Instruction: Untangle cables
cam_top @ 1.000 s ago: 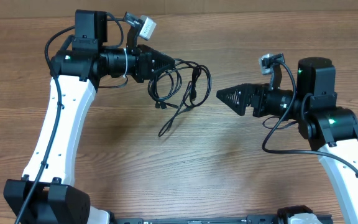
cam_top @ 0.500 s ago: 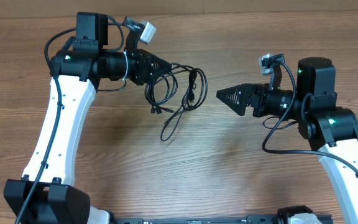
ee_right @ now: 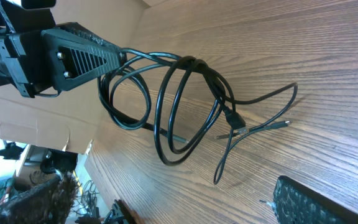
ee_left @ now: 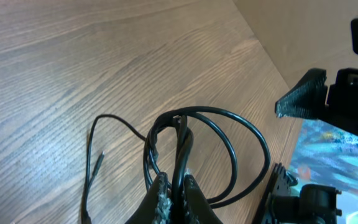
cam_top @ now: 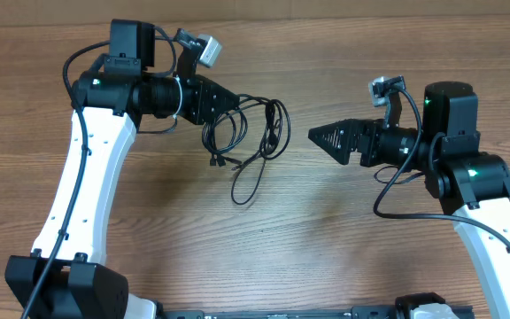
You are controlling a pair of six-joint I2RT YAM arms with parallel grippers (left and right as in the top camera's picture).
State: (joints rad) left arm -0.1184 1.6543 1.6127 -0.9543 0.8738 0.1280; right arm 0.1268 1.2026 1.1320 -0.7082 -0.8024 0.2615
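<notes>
Left jaws clamped on looped cables [ee_right: 194, 64]; loose end hanging above table [cam_top: 326, 230]. Right jaws wide, empty.

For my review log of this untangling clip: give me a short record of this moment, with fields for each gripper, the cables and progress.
left gripper: shut on cables, pinching the bundle at one side
right gripper: open, empty, pointed at the bundle, not touching it
cables: one tangled bundle of black loops, thin ends trailing down toward the table
progress: not yet untangled; loops cross at one knot-like spot
</notes>
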